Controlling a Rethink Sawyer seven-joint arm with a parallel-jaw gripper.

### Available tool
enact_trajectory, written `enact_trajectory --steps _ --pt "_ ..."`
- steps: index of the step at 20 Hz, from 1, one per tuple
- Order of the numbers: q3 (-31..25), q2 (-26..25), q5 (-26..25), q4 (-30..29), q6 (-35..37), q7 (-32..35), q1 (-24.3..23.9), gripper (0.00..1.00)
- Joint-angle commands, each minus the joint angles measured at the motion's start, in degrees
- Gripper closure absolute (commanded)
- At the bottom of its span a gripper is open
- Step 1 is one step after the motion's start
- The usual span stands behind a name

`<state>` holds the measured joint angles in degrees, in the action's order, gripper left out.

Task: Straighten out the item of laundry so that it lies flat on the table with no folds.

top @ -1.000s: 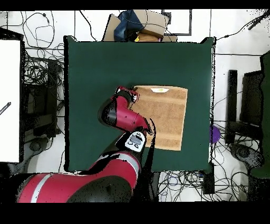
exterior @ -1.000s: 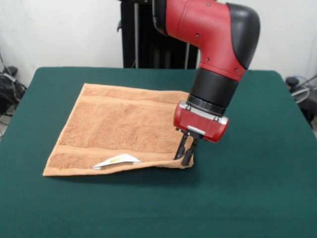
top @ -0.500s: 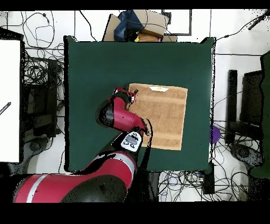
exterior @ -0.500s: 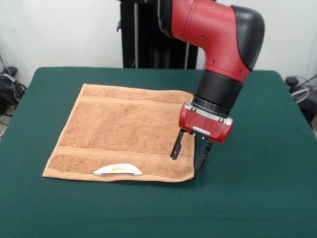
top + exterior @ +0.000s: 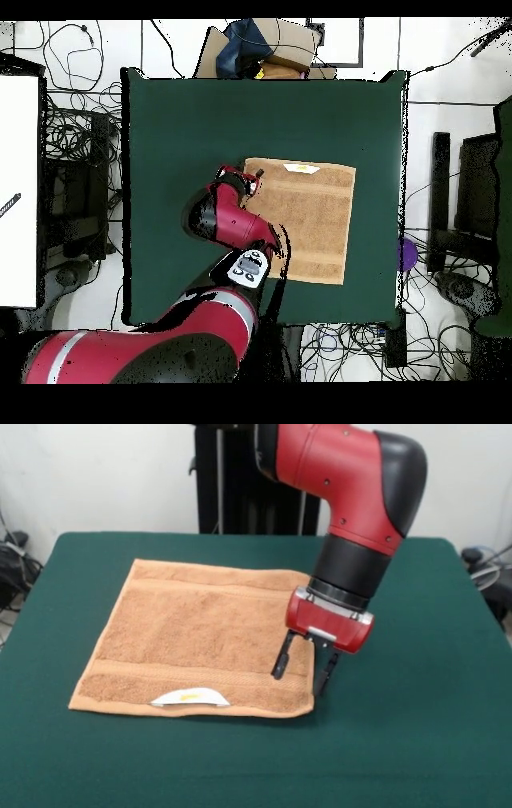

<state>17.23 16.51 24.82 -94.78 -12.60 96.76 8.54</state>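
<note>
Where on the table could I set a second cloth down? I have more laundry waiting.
Bare table lies all round the towel, widest along the front edge and beyond the open gripper. It is crowded only at the towel's corner under the gripper.

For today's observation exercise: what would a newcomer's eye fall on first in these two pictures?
First, the bulky red and black robot arm coming down over the middle of the dark green felt-topped table. Next, the tan, roughly square terry towel spread flat beside it, a small white label at its near edge. The gripper hangs open over the towel's near right corner.
</note>
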Motion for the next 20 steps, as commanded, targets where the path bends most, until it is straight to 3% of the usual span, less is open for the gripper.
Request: enact_trajectory --steps 1,4,6,10,14,20 --pt "3.6 -2.7 -4.3 2.5 20.2 -0.5 -2.4 0.00" --pt "10.6 -2.1 -6.7 4.8 31.0 -1.6 -0.1 0.00" --pt "11.6 -1.6 -9.2 5.7 32.8 -1.9 -1.1 0.00" --pt "8.4 3.5 -15.1 4.6 34.7 -3.1 -5.6 0.00" --pt "7.3 5.0 -20.1 4.2 37.1 -3.2 -8.3 0.00" --pt "0.7 10.0 -26.3 -0.8 34.0 -3.3 -13.6 0.00"
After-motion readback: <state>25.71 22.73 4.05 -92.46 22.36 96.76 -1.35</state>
